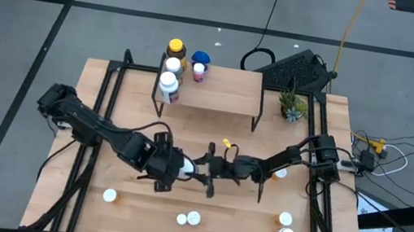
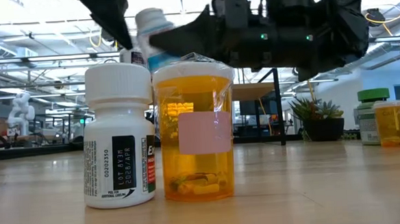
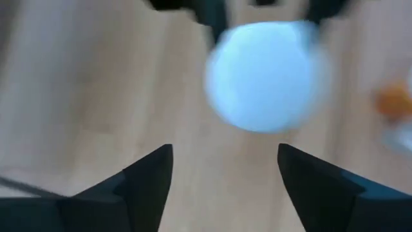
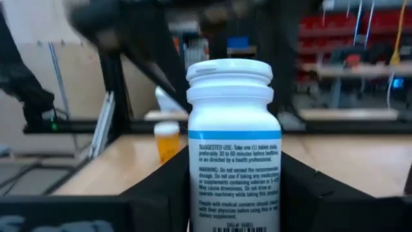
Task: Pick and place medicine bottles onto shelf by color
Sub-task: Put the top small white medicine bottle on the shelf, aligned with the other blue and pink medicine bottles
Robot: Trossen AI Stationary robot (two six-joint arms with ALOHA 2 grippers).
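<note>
The medicine bottles are scattered. From overhead, five stand on the shelf (image 1: pixel 220 85) at its left end: a yellow-capped one (image 1: pixel 174 47), two white-capped ones just in front of it (image 1: pixel 171 65) and (image 1: pixel 167 82), and a blue-capped one (image 1: pixel 200 58) beside them with a smaller white-capped one in front of it. Others wait along the desk's (image 1: pixel 142 110) near edge and toward its right side, and a potted plant (image 1: pixel 292 105) sits by the back right corner. Both arms meet over the middle of the desk: the right gripper (image 1: pixel 211 168) and the left gripper (image 1: pixel 175 167) sit almost nose to nose, with a white bottle (image 1: pixel 185 166) between them.

At table height, a white pill bottle (image 2: pixel 117 133) and an orange bottle (image 2: pixel 195 129) touch in the foreground, and the carried bottle (image 2: pixel 156 26) hangs tilted above them among the dark arms.

The left wrist camera shows that gripper's fingers (image 3: pixel 151 177) spread apart and empty, with a pale round cap (image 3: pixel 267 76) ahead of them.

The right wrist camera shows the white-capped bottle (image 4: pixel 234 138) with a blue-banded label clamped between that gripper's two dark fingers (image 4: pixel 166 187).

It looks to me like a hand-over in mid-air, or the right arm simply carrying. Next, the bottle must go to the shelf beside the other white ones without knocking them over.
</note>
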